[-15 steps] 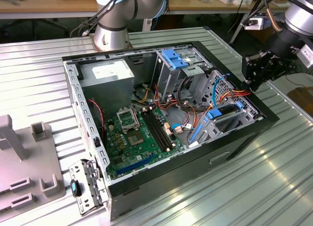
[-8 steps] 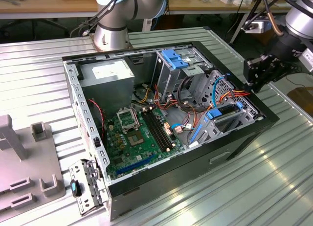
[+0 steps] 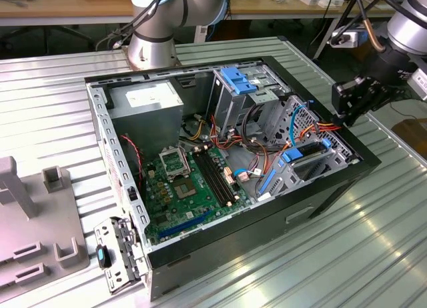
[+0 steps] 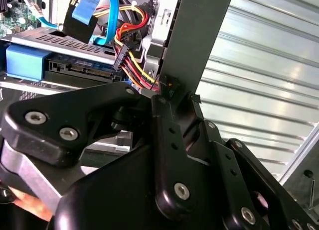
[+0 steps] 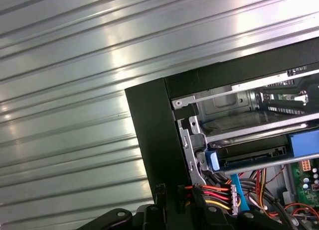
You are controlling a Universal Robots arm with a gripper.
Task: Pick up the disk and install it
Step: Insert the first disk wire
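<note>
Gripper point(image 4: 170, 93) at the computer case point(image 4: 199, 31) wall
Disk point(image 4: 79, 65) lies in its bay just inside; the gripper is part open.

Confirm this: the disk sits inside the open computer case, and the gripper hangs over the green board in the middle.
Wrong in one point. In the exterior view the gripper hangs at the case rim on that view's right, close to the disk, not over the green board. The disk does sit inside the open case.

Black end effector point(image 3: 347, 105), silver screws point(image 4: 182, 191)
</note>
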